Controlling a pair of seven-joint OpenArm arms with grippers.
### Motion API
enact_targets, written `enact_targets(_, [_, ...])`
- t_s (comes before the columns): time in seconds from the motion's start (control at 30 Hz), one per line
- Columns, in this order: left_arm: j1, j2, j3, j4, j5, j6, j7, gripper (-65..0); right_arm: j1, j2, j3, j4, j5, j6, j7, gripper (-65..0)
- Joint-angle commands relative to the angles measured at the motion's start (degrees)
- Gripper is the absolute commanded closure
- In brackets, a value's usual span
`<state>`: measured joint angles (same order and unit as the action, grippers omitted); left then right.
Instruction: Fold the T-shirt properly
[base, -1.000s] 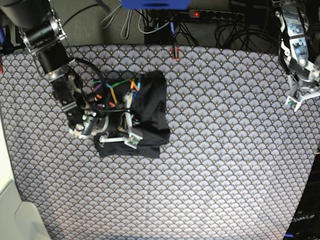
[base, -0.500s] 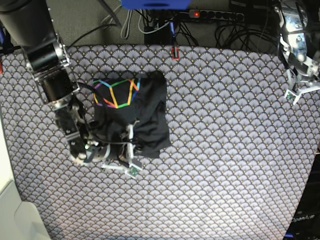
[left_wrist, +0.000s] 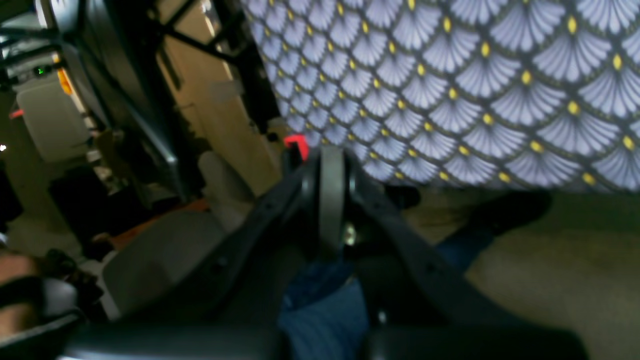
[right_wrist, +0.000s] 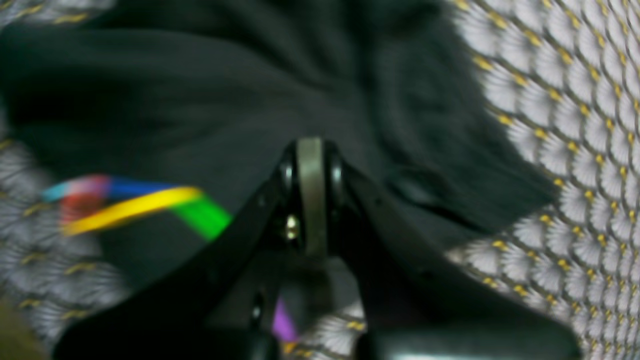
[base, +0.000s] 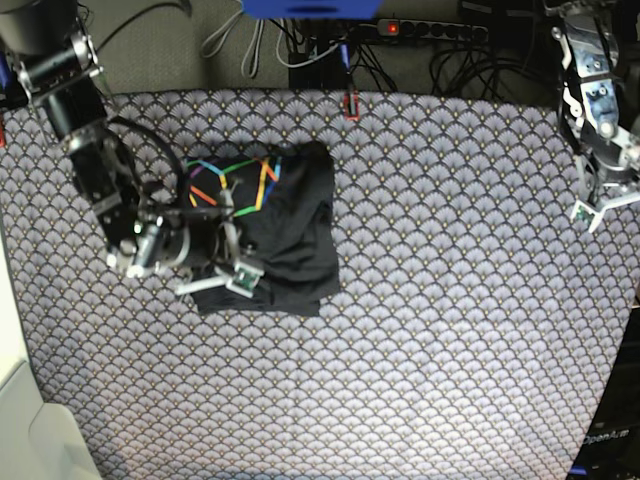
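In the base view, the right tool (base: 232, 272) sits at the left, low over the lower left part of the T-shirt (base: 285, 235). Its jaws are pressed together; the right wrist view shows them closed with no cloth visibly pinched between them. The T-shirt lies folded into a compact, roughly rectangular bundle on the left half of the worktop (base: 450, 330), dark side up, with the rainbow line print (base: 232, 182) exposed at its upper left corner. The fold edges are uneven along the bottom. In the right wrist view the print (right_wrist: 135, 205) appears blurred, left of the tool. The fan-patterned tablecloth (base: 420, 200) covers the worktop. No containers are visible. At the far right, the left tool (base: 598, 211) hangs at the worktop's edge, well apart from the shirt, jaws closed on nothing.
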<state>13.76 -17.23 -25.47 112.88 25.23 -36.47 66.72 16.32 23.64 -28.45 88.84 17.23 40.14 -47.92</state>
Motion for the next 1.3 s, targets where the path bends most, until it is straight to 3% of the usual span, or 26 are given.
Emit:
enact_targets(0.0, [-1.0, -0.8, -0.3, 0.8, 0.8, 0.2, 0.2, -0.4, 0.3, 0.5, 0.6, 3.6, 0.6, -0.1, -0.3, 0.0])
enact_targets(0.2, [-1.1, -0.8, -0.4, 0.7, 0.8, 0.2, 0.2, -0.4, -7.0, 0.2, 0.7, 13.1, 0.6, -0.1, -2.5, 0.0])
enact_targets(0.37, [0.2, -0.9, -0.6, 0.7, 0.8, 0.2, 0.2, -0.4, -7.9, -1.4, 0.7, 6.0, 0.6, -0.1, -1.7, 0.0])
enact_targets(0.53, [2.9, -1.7, -3.0, 1.0, 0.7, -0.1, 0.1, -0.4, -7.6, -0.8, 0.7, -3.9, 0.6, -0.1, 4.9, 0.0])
enact_targets(0.57, [3.0, -1.7, -4.0, 1.0, 0.7, -1.5, 0.1, -0.4, -7.6, -0.3, 1.2, -5.1, 0.6, -0.1, 5.5, 0.0])
enact_targets(0.6, [3.0, -1.7, -5.2, 0.9, 0.7, -3.2, 0.1, -0.4, -7.7, -0.1, 1.6, -5.6, 0.6, -0.1, 5.7, 0.0])
enact_targets(0.77, [2.2, -1.5, -12.0, 0.6, 0.7, -3.5, 0.1, -0.4, -11.1, 2.1, 3.9, 0.9, 0.6, -0.1, 5.4, 0.0])
enact_targets(0.97, [1.1, -1.7, -13.5, 0.6, 0.7, -3.5, 0.1, -0.4, -14.0, 4.6, 7.7, 19.6, 0.6, -0.1, -5.7, 0.0])
enact_targets(1.07, [1.8, -1.7, -13.2, 0.6, 0.7, -3.5, 0.1, -0.4, -16.5, 5.8, 12.8, 25.5, 0.6, -0.1, -11.3, 0.0])
enact_targets(1.17, [2.5, -1.8, -13.1, 0.6, 0.7, -3.5, -0.3, -0.4, -20.5, 7.4, 18.2, 25.9, 0.6, -0.1, -12.6, 0.0])
enact_targets(1.27, [4.3, -1.6, -13.1, 0.0, 0.7, -3.5, -4.2, -0.4, -26.8, 8.6, 24.0, 26.1, 0.6, -0.1, -12.5, 0.0])
